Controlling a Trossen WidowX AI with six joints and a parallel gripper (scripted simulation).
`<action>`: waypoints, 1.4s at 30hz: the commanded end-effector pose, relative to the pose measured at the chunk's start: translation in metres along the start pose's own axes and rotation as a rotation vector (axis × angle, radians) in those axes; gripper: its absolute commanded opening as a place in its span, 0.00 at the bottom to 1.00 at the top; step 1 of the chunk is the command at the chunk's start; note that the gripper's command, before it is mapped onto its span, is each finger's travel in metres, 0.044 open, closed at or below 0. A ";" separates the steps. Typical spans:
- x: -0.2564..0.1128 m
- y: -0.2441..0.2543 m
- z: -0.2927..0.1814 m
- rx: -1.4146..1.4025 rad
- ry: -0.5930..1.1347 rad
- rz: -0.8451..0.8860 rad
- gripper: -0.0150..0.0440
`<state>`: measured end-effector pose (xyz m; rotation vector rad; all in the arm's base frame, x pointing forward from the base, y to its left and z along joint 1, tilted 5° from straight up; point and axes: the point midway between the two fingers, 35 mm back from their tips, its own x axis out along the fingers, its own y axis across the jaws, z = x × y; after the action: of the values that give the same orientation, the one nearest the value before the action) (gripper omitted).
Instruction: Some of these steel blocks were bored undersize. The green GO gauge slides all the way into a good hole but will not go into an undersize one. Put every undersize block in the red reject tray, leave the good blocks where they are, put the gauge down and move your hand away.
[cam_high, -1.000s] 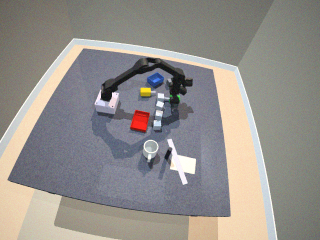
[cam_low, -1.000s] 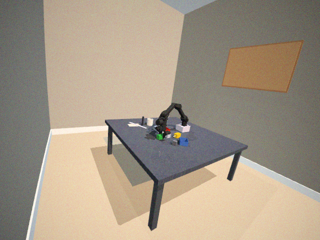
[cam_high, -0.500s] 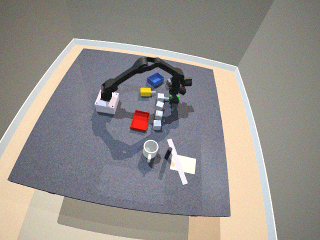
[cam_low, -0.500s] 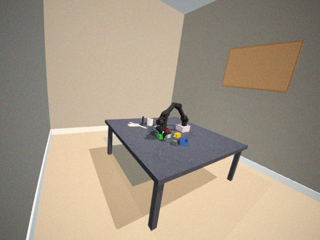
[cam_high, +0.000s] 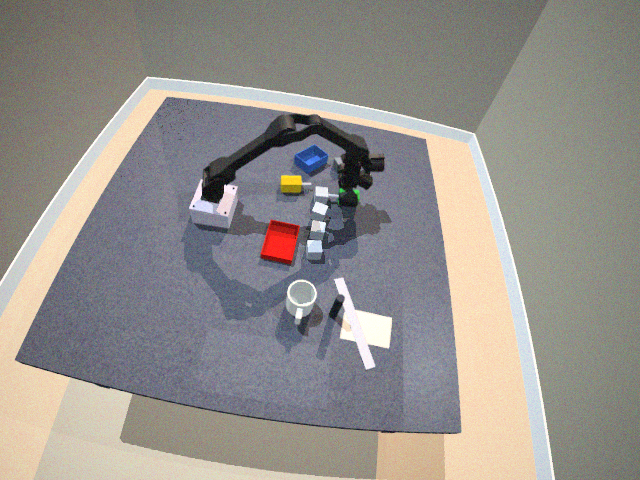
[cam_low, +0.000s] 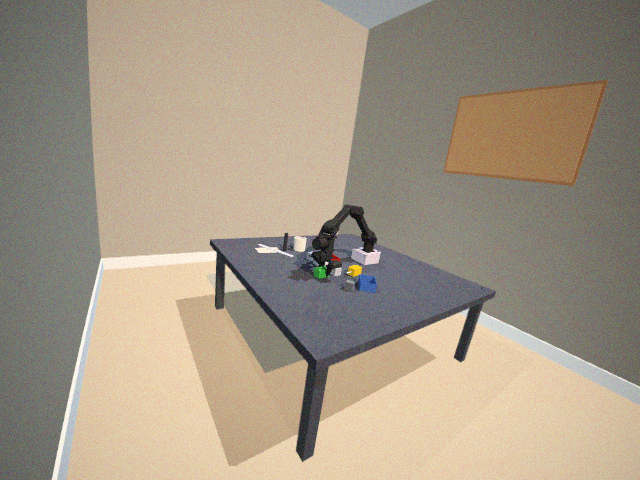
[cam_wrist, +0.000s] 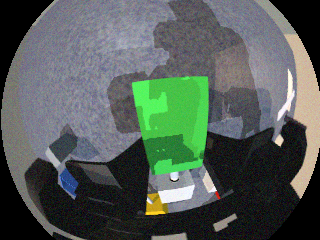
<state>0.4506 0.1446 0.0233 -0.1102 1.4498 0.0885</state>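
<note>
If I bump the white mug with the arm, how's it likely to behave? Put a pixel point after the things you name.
The white mug (cam_high: 293, 306) (cam_low: 299, 244) stands upright, so a low nudge would probably slide it, while a high one might tip it. Its round wall suggests it could roll once over, though the handle (cam_high: 298, 316) would likely stop that.

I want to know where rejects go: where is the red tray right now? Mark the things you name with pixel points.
In the top view, the red tray (cam_high: 279, 244) (cam_low: 336, 257) sits just left of the row of steel blocks, above and left of the mug (cam_high: 301, 298) (cam_low: 299, 243).

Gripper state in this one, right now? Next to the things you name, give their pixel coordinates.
Gripper (cam_high: 349, 197) (cam_low: 322, 265) (cam_wrist: 176, 150): closed on the green GO gauge (cam_high: 356, 194) (cam_low: 320, 272) (cam_wrist: 175, 107), its pin pointing at a steel block (cam_high: 321, 194) (cam_low: 337, 271) (cam_wrist: 176, 193).
</note>
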 end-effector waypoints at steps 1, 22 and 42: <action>-0.005 0.000 0.005 0.000 -0.016 -0.001 0.25; 0.001 0.000 0.003 0.000 -0.016 -0.001 0.25; -0.003 0.000 0.003 0.000 -0.016 -0.001 0.25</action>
<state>0.4486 0.1436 0.0199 -0.1098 1.4497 0.0879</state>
